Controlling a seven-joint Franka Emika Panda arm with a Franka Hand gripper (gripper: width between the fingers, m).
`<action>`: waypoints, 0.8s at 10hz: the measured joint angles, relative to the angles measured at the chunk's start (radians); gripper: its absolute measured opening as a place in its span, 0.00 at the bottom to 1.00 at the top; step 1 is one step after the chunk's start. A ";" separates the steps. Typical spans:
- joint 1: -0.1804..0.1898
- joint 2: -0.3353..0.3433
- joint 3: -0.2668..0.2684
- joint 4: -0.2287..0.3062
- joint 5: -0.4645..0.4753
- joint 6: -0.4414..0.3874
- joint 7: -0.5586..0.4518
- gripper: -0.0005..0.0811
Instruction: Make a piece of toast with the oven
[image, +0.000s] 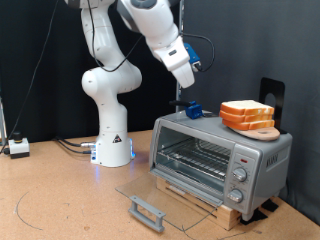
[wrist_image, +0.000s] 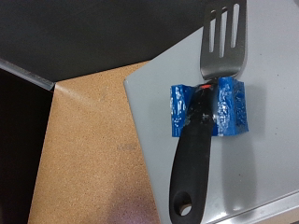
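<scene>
The silver toaster oven (image: 258, 152) stands on a wooden base at the exterior view's right. Its glass door (image: 165, 192) lies open and flat, with the grey bar handle (image: 147, 212) in front. The wire rack (image: 195, 158) shows nothing on it. A stack of bread slices (image: 247, 115) lies on a round board on the oven's top; no single slice shows apart from it. A black spatula with a blue block on its handle (image: 192, 110) lies on the oven top (wrist_image: 266, 177). My gripper (image: 190, 68) hangs above the spatula (wrist_image: 207, 107), apart from it. Its fingers do not show in the wrist view.
The robot's white base (image: 112, 140) stands on the brown table (image: 60, 190) at the exterior view's middle left. A small white box with cables (image: 17, 147) sits at the far left. A black stand (image: 271, 95) rises behind the oven. Black curtains close the back.
</scene>
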 joint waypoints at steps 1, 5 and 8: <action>-0.001 0.000 0.000 -0.003 0.004 0.013 -0.001 1.00; 0.011 -0.110 0.092 -0.078 -0.023 0.163 -0.158 1.00; 0.002 -0.237 0.181 -0.152 -0.025 0.212 -0.072 1.00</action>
